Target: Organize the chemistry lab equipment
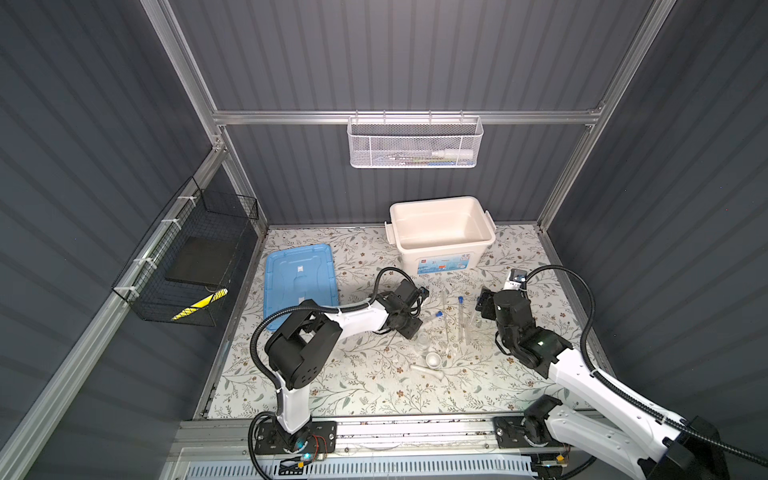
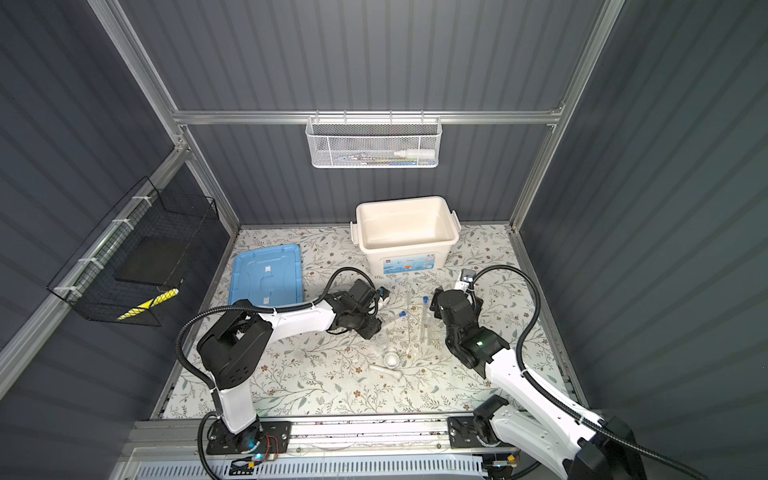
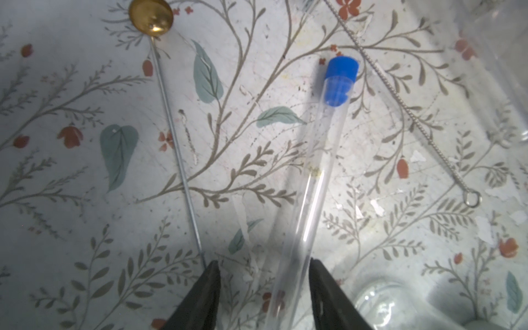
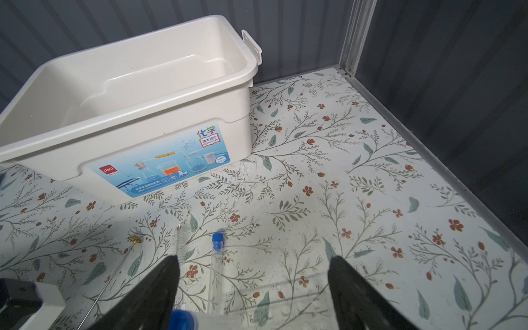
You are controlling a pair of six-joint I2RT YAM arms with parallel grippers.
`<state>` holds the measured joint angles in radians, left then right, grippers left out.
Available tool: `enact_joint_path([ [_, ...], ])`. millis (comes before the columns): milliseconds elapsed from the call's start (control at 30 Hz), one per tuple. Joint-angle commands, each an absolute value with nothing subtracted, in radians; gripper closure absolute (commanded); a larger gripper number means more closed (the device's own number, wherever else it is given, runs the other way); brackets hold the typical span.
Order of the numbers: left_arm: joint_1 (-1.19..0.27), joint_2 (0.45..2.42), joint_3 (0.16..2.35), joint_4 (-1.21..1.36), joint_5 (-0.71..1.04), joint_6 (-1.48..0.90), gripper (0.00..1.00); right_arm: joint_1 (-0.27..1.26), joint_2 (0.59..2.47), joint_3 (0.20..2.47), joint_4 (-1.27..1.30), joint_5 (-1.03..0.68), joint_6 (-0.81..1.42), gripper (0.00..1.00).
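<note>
Floral tabletop (image 1: 374,386), grey ribbed walls (image 1: 415,62); left gripper (image 3: 263,263) spread astride a blue-capped test tube (image 3: 323,148), apparently not clamping; right gripper (image 4: 253,258) spread wide.

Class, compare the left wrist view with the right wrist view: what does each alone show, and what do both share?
Only the left wrist view: the fingers of the open left gripper, and a brush's wire loop. Only the right wrist view: the white tub and the open right gripper. Both: the floral mat, a blue-capped test tube and the gold-headed rod.

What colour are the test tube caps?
Blue; a cap shows best in the left wrist view.
</note>
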<state>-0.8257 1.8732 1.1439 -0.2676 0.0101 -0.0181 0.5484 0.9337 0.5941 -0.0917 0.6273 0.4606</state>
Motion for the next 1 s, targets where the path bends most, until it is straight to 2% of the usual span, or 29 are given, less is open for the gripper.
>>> enact_joint_path([
  [0, -0.828, 1.884, 1.165, -0.264, -0.017, -0.038, 0.5, 0.544, 0.918, 0.577, -0.107, 0.639, 0.48, 0.16],
  [267, -0.83, 1.892, 1.165, -0.263, -0.087, -0.06, 0.54, 0.543, 0.912, 0.577, -0.118, 0.637, 0.486, 0.15],
  [400, -0.829, 1.896, 1.167, -0.264, -0.112, -0.076, 0.57, 0.543, 0.904, 0.572, -0.118, 0.63, 0.491, 0.07],
  [533, -0.829, 1.894, 1.16, -0.256, -0.129, -0.091, 0.6, 0.542, 0.893, 0.567, -0.11, 0.626, 0.492, 0.05],
  [967, -0.829, 1.906, 1.18, -0.256, -0.146, -0.11, 0.66, 0.541, 0.885, 0.566, -0.119, 0.615, 0.503, 0.03],
])
